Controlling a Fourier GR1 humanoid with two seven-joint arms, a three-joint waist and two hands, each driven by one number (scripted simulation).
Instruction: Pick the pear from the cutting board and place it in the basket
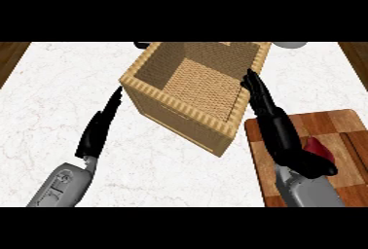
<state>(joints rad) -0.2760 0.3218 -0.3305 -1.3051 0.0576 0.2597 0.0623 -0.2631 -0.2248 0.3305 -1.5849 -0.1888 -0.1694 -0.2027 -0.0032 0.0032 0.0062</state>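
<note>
A tall woven basket (pixel 155 95) stands at the counter's middle, its open mouth showing nothing inside. The wooden cutting board (pixel 338 126) lies at the right. On the board a small red-skinned pear (pixel 318 148) shows, partly hidden behind my right hand (pixel 284 138). That hand lies over the board's left part, fingers straight and pointing up to the basket's right rim, thumb just below the pear. My left hand (pixel 97 131) hangs left of the basket, fingers straight, their tips close to the basket's left corner.
The white marble counter (pixel 64 87) spreads around the basket, with a wooden strip (pixel 9 56) at its far left. A dark thing (pixel 141 44) and a pale rounded thing (pixel 289 44) peek out behind the basket at the back edge.
</note>
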